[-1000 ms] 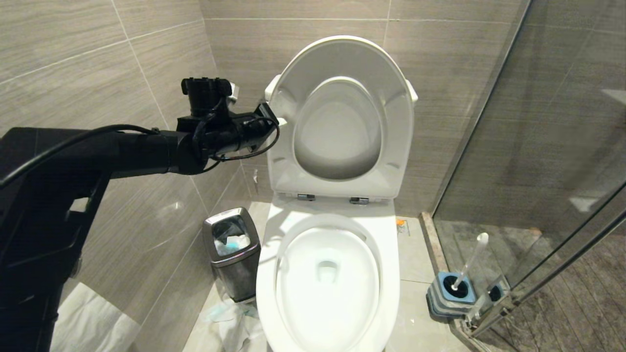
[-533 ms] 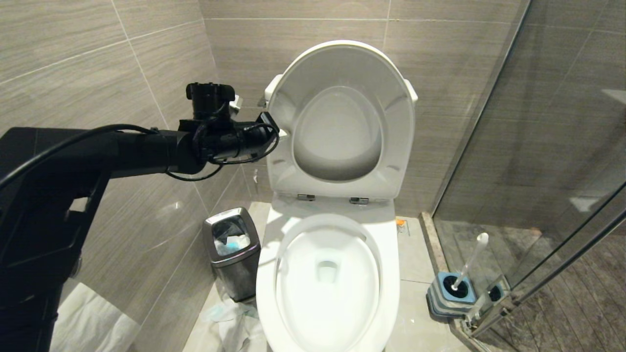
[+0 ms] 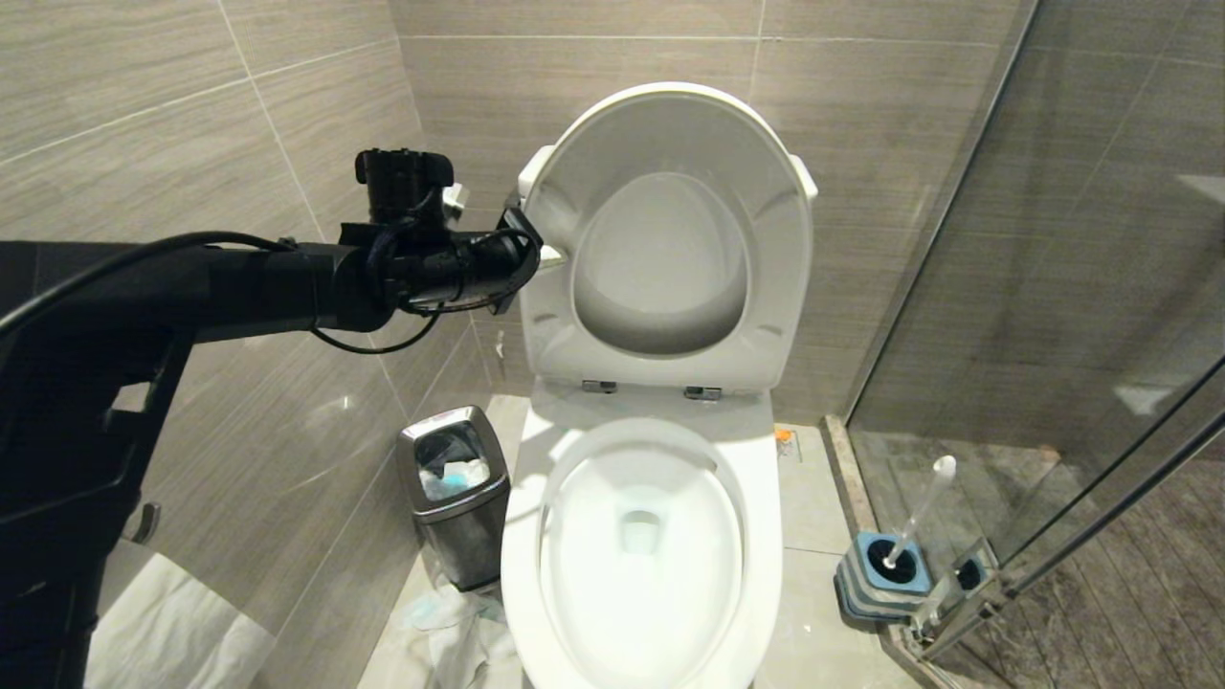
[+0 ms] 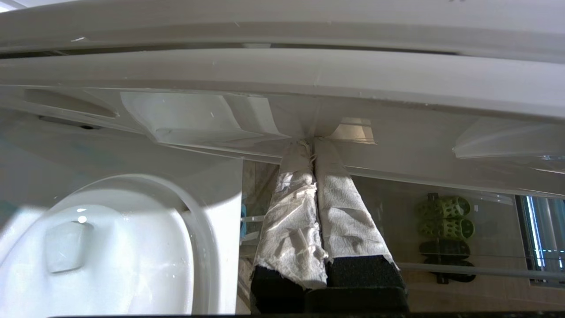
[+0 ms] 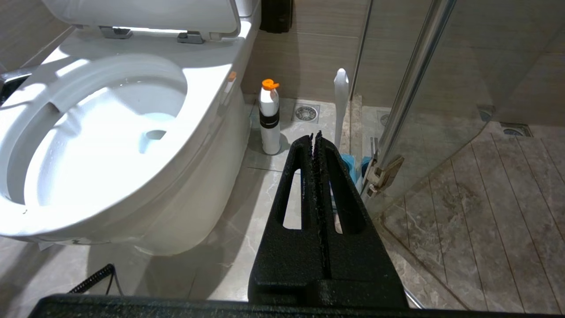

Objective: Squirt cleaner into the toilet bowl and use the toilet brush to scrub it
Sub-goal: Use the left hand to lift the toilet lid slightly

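Compared with the earlier head views, the raised seat (image 3: 670,239) has tipped slightly forward toward the bowl, and the left hand (image 3: 522,244) has shifted a little while remaining at the seat's left edge. That hand, its paper-wrapped fingers (image 4: 340,207) pressed together with the tips touching the seat's underside, holds nothing; it appears to be nudging the seat and lid upright.

Step in hand, as judged: preparation only, clearing access to the toilet bowl (image 3: 641,555). The bowl stands open below the seat, its water clear, with no blue cleaner visible in it. Neither squirting nor scrubbing has begun.

Beside the bowl, on the floor on the shower side, the right wrist view shows a white bottle with an orange cap (image 5: 269,117); it may hold the cleaner, though this cannot be confirmed. Further from the bowl on the same side, against the glass shower door (image 3: 1053,287), the toilet brush (image 3: 917,517) stands tilted in its blue-topped holder (image 3: 885,574). A steel bin (image 3: 455,493) stands on the bowl's opposite side.

The right hand (image 5: 315,134), fingers pressed together and empty, hangs low near the bowl's shower side, pointing toward bottle and brush.

Next move, as judged: withdraw the left hand from the seat once it rests stably, then spread a hand's fingers and grasp the bottle.
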You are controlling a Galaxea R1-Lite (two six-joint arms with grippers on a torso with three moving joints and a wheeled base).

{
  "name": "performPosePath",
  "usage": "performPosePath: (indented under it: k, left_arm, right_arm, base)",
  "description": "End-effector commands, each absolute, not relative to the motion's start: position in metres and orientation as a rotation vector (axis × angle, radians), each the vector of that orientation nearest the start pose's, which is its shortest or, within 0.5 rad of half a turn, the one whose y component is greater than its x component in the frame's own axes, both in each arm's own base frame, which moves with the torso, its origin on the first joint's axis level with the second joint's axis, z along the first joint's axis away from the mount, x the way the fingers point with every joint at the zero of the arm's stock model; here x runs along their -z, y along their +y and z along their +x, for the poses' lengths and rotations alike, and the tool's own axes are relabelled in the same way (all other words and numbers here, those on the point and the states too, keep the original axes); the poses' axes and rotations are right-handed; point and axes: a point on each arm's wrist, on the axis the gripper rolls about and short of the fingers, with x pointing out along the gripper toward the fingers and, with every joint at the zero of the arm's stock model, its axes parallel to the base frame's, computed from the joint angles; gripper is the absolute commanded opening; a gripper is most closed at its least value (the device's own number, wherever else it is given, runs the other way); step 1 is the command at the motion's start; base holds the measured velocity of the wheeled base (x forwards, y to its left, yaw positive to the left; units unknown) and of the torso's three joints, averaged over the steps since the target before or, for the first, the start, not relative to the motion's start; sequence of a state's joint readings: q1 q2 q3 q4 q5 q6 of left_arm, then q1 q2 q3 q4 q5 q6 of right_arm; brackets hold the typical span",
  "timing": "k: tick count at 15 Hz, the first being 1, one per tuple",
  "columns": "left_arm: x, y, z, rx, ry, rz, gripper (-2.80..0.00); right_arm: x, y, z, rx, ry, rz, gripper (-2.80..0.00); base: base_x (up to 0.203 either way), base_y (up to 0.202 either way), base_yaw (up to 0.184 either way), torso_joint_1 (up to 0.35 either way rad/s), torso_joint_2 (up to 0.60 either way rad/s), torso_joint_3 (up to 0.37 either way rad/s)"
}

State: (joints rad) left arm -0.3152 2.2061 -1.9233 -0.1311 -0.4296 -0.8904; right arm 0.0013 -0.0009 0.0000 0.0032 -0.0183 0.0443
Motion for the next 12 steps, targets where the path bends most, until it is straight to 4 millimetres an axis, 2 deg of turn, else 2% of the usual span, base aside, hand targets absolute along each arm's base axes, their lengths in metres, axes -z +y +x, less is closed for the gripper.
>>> performPosePath:
  k: [1,6,12]
  left_arm:
    - [-0.2514,-0.1556,0.4386,0.634,0.48,-0.858,-2.8]
    - [-0.256,-0.1566,0.437,0.679,0.477,-0.843,-2.8]
    - [-0.255,-0.1571,0.4371,0.697,0.487,-0.842,-2.8]
  right_arm:
    - [-0.0747,-0.0004,-0.0227,0.017,0.004,0.044,-2.8]
    - [-0.0747,-0.0004,-0.0227,0.017,0.004,0.044,-2.8]
    - [-0.0747,-0.0004,-0.0227,0.017,0.004,0.044,-2.8]
  base:
    - [0.0,0.0,0.0,0.0,0.0,0.0]
    - [0.0,0.0,0.0,0.0,0.0,-0.006]
    - [0.0,0.0,0.0,0.0,0.0,-0.167]
